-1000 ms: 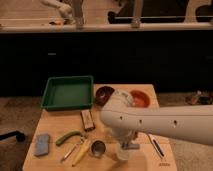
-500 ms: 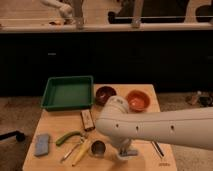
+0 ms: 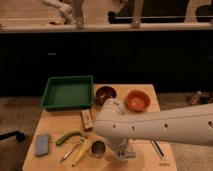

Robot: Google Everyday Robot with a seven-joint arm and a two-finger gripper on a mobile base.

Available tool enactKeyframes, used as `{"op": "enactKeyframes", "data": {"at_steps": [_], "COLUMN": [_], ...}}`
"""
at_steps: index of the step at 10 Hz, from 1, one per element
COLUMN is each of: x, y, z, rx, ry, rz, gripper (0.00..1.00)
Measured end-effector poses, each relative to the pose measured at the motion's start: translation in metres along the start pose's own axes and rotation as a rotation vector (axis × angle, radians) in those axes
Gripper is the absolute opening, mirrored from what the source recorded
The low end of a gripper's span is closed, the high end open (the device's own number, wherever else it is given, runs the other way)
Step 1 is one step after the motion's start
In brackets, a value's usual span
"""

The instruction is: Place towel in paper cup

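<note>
A blue-grey folded cloth (image 3: 42, 144), which may be the towel, lies flat at the table's front left. A small cup (image 3: 98, 148) stands near the front middle, its mouth turned toward the camera; I cannot tell whether it is paper. My white arm (image 3: 160, 125) reaches in from the right. The gripper (image 3: 122, 153) hangs at the arm's end just right of the cup, low over the table's front edge. It is well apart from the cloth, and I see nothing in it.
A green tray (image 3: 52, 102) sits back left on the wooden table (image 3: 55, 127). A dark red bowl (image 3: 105, 93) and an orange bowl (image 3: 137, 100) are at the back. A brown bar (image 3: 87, 119), a green pod (image 3: 68, 137), a yellow utensil (image 3: 80, 152) and a pen (image 3: 157, 148) lie around.
The arm has swung lower across the table and uncovered the orange bowl. The gripper stays near the front edge beside the cup. The cloth has not moved.
</note>
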Motion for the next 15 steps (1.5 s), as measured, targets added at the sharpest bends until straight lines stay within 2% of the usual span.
{"op": "enactKeyframes", "data": {"at_steps": [5, 12, 13, 15], "x": [0.004, 0.013, 0.013, 0.013], "y": [-0.008, 0.000, 0.001, 0.000], "z": [0.003, 0.006, 0.007, 0.006], "rx": [0.011, 0.050, 0.051, 0.051], "ry": [-0.007, -0.005, -0.005, -0.005], "rz": [-0.019, -0.034, -0.033, -0.036], "gripper": [0.00, 0.00, 0.01, 0.17]}}
